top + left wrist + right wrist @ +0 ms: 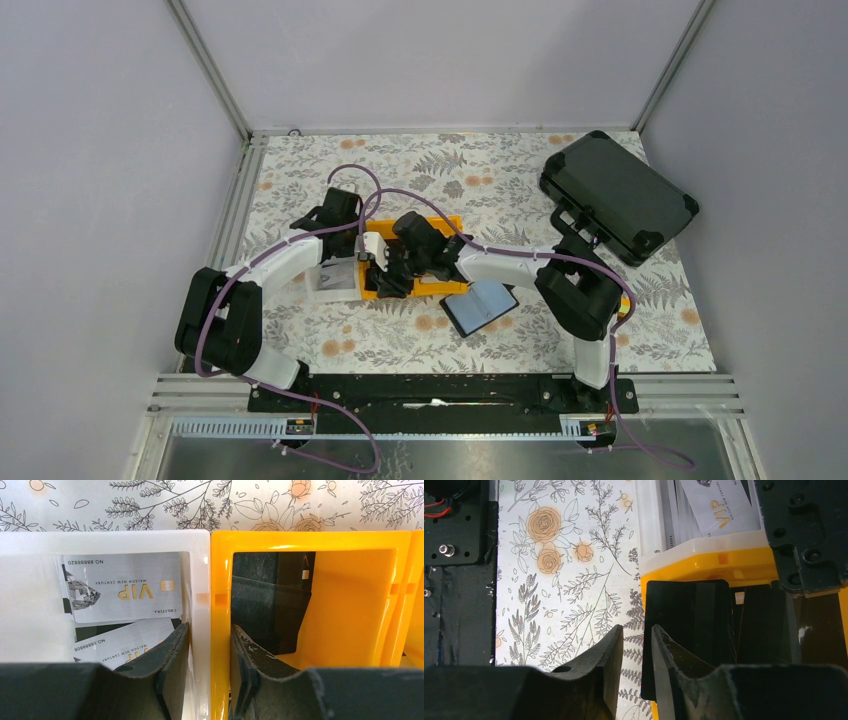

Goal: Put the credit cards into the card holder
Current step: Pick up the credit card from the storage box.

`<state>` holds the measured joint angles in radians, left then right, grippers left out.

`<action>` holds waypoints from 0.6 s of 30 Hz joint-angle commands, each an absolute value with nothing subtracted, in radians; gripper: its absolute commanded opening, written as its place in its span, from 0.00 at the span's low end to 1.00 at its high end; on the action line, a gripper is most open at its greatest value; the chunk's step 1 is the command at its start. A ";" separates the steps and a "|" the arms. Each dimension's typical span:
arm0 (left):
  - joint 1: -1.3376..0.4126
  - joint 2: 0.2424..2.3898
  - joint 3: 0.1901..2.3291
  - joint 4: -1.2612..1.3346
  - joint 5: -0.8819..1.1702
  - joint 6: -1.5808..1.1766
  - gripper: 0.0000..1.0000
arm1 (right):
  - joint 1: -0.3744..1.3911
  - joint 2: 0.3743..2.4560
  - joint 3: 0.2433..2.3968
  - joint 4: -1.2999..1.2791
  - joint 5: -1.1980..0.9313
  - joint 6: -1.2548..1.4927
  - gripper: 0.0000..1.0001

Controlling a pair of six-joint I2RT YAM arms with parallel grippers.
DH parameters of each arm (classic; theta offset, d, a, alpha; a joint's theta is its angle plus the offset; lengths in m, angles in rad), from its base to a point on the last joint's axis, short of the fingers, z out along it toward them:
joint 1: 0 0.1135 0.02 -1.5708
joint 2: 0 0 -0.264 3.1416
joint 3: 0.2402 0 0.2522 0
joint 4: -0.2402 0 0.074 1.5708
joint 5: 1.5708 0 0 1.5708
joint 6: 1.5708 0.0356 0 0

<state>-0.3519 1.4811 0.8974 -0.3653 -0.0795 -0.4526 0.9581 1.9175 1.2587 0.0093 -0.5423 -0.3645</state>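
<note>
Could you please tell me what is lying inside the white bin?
Inside the white bin lie two silvery VIP cards, the upper card overlapping the lower card, whose corner a finger of the left end effector covers. Something dark lies beneath them, partly hidden.

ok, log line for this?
left gripper: astride white bin and yellow bin walls | right gripper: narrow gap, at dark card in yellow bin | card holder: open on table
</note>
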 commanded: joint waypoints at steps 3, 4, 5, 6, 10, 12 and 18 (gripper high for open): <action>-0.338 1.467 0.927 -0.316 -0.061 -0.477 0.00 | 0.968 1.916 1.232 0.060 -0.495 -0.360 0.37; -0.339 1.467 0.927 -0.316 -0.061 -0.477 0.00 | 0.968 1.914 1.229 0.072 -0.488 -0.360 0.37; -0.338 1.467 0.928 -0.315 -0.060 -0.477 0.00 | 0.968 1.912 1.227 0.078 -0.486 -0.360 0.38; -0.338 1.468 0.928 -0.315 -0.059 -0.476 0.00 | 0.968 1.912 1.225 0.083 -0.482 -0.360 0.39; -0.337 1.470 0.930 -0.316 -0.055 -0.476 0.00 | 0.968 1.915 1.229 0.087 -0.468 -0.366 0.39; -0.337 1.469 0.928 -0.315 -0.054 -0.476 0.00 | 0.968 1.920 1.229 0.087 -0.464 -0.368 0.39; -0.336 1.464 0.927 -0.316 -0.053 -0.476 0.00 | 0.968 1.926 1.225 0.082 -0.445 -0.374 0.36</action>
